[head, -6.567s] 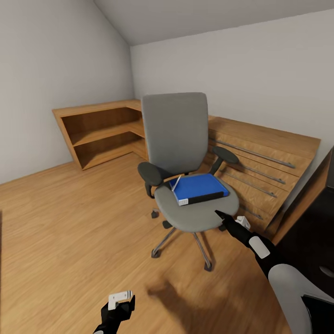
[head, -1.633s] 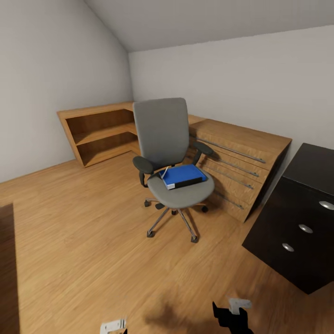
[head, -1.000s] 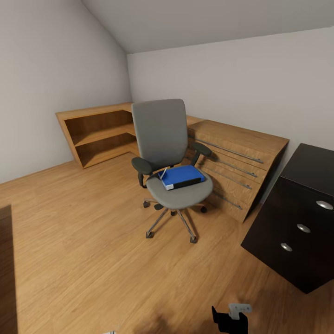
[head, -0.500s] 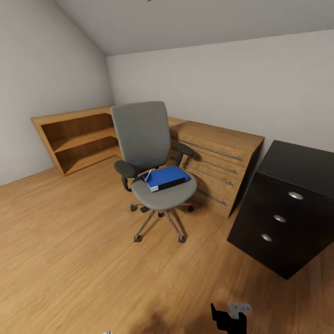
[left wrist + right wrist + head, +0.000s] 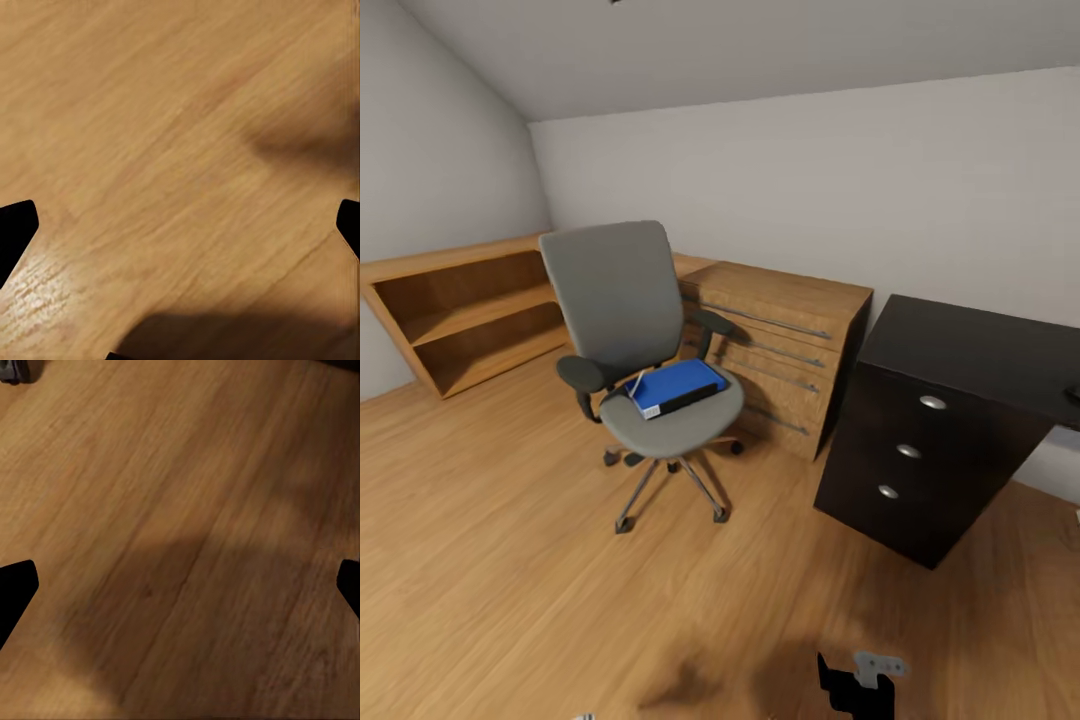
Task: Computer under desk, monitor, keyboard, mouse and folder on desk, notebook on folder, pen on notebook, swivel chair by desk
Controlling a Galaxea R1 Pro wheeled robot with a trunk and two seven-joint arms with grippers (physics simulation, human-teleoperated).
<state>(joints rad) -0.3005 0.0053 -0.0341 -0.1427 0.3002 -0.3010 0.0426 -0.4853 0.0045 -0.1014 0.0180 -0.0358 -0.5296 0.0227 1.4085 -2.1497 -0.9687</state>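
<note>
Blue against grey: the folder (image 5: 676, 387) lies flat on the seat of the swivel chair (image 5: 630, 350), toward the seat's back edge, its long axis running slantwise from the near-left of the seat to the far-right. A thin pale stick leans at its left end; I can't tell what it is. From my right gripper (image 5: 857, 679), low at the bottom edge of the head view, the folder lies well ahead and to the left, across bare wooden floor (image 5: 510, 560). The desk (image 5: 950, 350) stands ahead to the right, its drawer unit beside the wooden cabinet (image 5: 780, 340). In both wrist views I see the fingertips set wide apart over floorboards, so both the left gripper (image 5: 180, 232) and the right hold nothing. I judge that the right arm is nearer the desk, neither within reach of the folder.
</note>
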